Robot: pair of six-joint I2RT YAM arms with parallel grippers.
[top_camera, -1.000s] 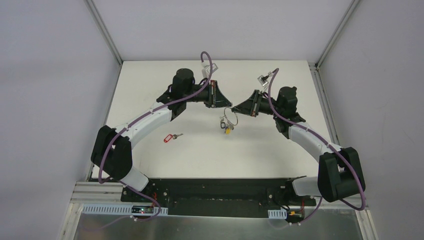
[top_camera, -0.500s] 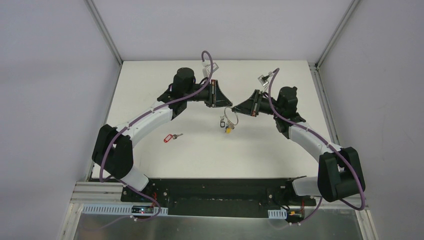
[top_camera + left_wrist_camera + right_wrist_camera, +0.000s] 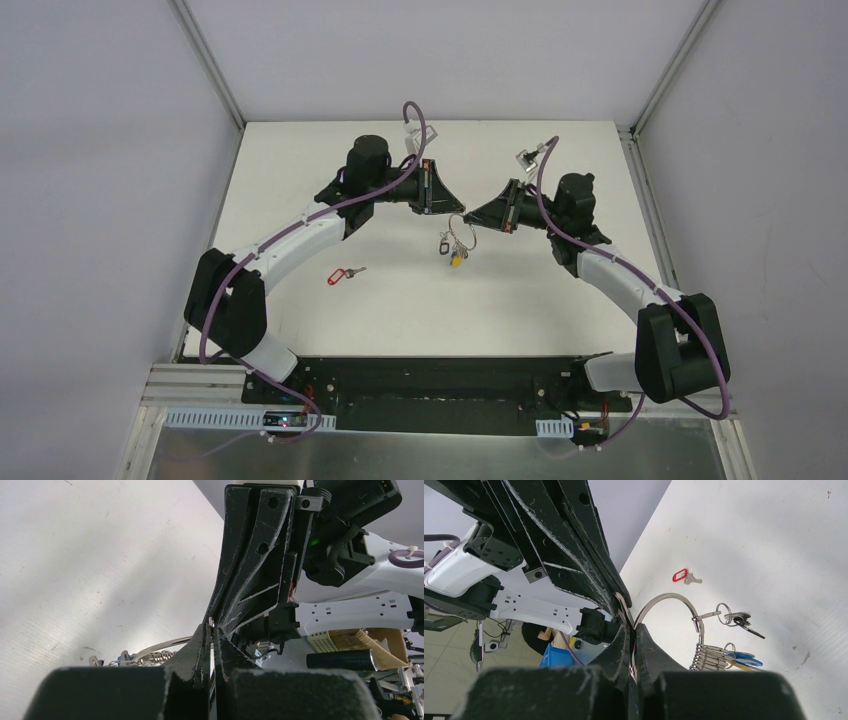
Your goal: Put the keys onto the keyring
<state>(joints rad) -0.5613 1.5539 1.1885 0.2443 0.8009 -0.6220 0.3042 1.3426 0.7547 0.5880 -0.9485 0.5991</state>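
The keyring (image 3: 458, 234) hangs above the middle of the table between my two grippers. My right gripper (image 3: 630, 626) is shut on its thin silver arc (image 3: 672, 596). Pointing at it tip to tip, my left gripper (image 3: 212, 629) is shut with a sliver of silver metal, apparently the ring's end, between its tips. Below the ring's clasp hang a bunch of silver clips (image 3: 711, 657), a blue tag (image 3: 740, 656) and a yellow tag (image 3: 456, 262). The black-tagged key (image 3: 746, 621) dangles from a small loop at the clasp. The red-tagged key (image 3: 346, 273) lies flat on the table, left of the ring.
White table (image 3: 400, 310) with a metal frame along its back corners. Both arms arch inward from their bases at the near edge. My left gripper's fingers (image 3: 574, 545) fill the upper left of the right wrist view.
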